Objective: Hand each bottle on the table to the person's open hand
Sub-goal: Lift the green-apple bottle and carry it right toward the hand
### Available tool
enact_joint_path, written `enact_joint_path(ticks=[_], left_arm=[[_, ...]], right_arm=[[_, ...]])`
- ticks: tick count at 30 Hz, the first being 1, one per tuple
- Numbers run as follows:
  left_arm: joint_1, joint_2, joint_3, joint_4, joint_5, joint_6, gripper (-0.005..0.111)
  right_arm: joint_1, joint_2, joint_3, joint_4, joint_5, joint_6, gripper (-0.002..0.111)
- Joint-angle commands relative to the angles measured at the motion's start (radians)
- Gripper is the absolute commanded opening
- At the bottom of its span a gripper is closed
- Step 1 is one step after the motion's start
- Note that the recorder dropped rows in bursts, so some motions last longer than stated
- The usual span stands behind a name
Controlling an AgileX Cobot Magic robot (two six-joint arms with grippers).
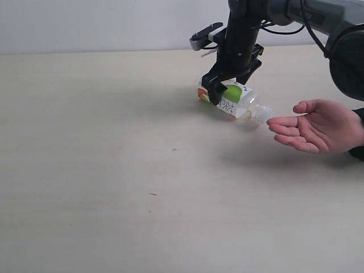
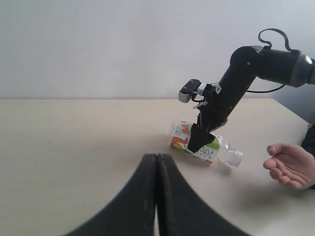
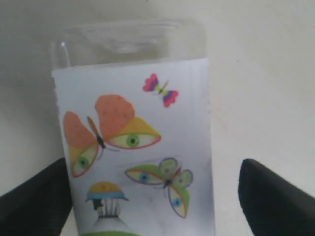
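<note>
Clear plastic bottle with white green-apple label [image 1: 233, 102] lies sideways on pale beige table [image 1: 114, 170], cap just beside person's open palm-up hand [image 1: 318, 128]; black right gripper [image 1: 230, 90] straddles it, jaws wide, nothing clamped; closing off-centre could roll it away.

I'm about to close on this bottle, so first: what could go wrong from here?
The bottle lies off-centre between the fingers, with a clear gap on one side only, so closing may shove or roll it. The open hand is just beyond the cap end. A skidding bottle or hasty swing could strike it.
</note>
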Motion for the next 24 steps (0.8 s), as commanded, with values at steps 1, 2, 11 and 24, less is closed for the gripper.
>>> enact_joint_path(ticks=[1,2,11,24], left_arm=[[0.003,-0.009,0.003,-0.003,-0.015,0.004,0.001],[0.003,-0.009,0.003,-0.003,-0.015,0.004,0.001],[0.003,-0.009,0.003,-0.003,-0.015,0.004,0.001],[0.003,-0.009,0.003,-0.003,-0.015,0.004,0.001]], right_arm=[[-0.005,0.005,-0.007,-0.009,-0.032,0.003,0.082],[-0.005,0.005,-0.007,-0.009,-0.033,0.003,0.08],[-0.003,0.003,-0.052,0.0,-0.028,0.089,0.0],[-0.003,-0.189,-0.105,0.041,0.014,0.16,0.0]])
